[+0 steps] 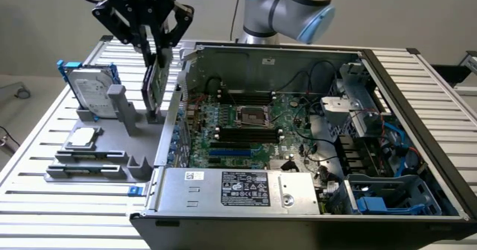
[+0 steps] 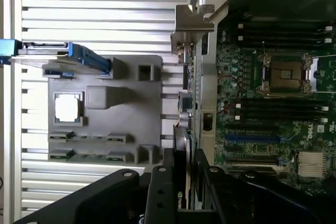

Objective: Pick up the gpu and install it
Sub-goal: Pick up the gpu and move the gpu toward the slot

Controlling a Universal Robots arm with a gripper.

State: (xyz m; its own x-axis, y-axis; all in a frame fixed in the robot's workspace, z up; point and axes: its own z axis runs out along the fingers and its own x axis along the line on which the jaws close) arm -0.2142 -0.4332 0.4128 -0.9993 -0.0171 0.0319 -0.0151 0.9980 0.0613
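The pincer [image 1: 158,53] is clenched on the upper edge of the gpu [image 1: 153,85], grasping it (card held upright). The gpu stands over the gray holder tray [image 1: 111,143], toward the far edge of the desk [image 1: 44,205] at the exterior view's left, just beside the wall of the open computer case [image 1: 298,221]. A hard drive [image 1: 93,94] stands upright at the tray's far corner
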